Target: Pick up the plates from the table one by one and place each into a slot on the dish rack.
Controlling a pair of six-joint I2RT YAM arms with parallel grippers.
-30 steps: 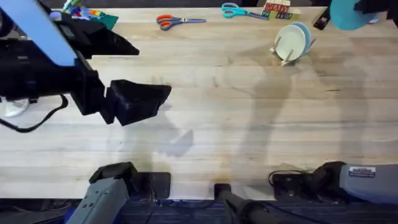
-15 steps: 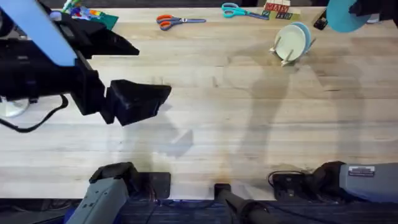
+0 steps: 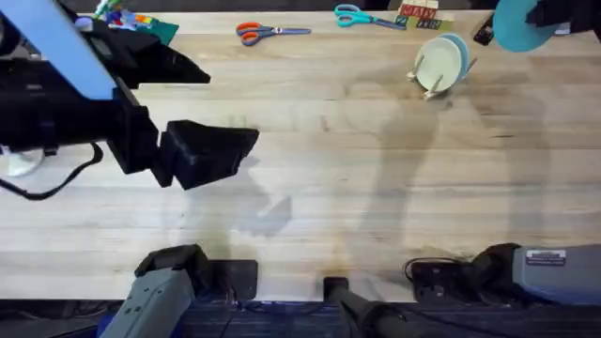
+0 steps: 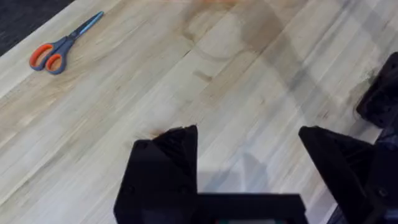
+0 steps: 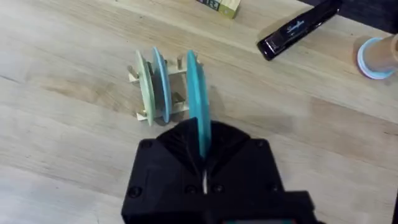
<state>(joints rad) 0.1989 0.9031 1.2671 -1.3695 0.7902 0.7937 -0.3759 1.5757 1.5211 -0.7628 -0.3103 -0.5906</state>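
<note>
The desk (image 3: 376, 178) is bare across its middle, with no plates lying flat on it. The left tool (image 4: 249, 146) hangs idle above the desk at the left, fingers apart and empty. The right tool (image 5: 200, 163) is clamped on the edge of the teal plate (image 5: 194, 99), held upright above the dish rack (image 5: 158, 87) at the far right. The rack already holds a cream plate (image 5: 145, 87) and a light blue plate (image 5: 160, 84) on edge. Step in hand: placing. The next move calls for lowering the teal plate squarely into the free slot beside them, then releasing.

Teal plate (image 3: 515, 25) and right end effector (image 3: 549, 13), cut by frame edge.
</note>
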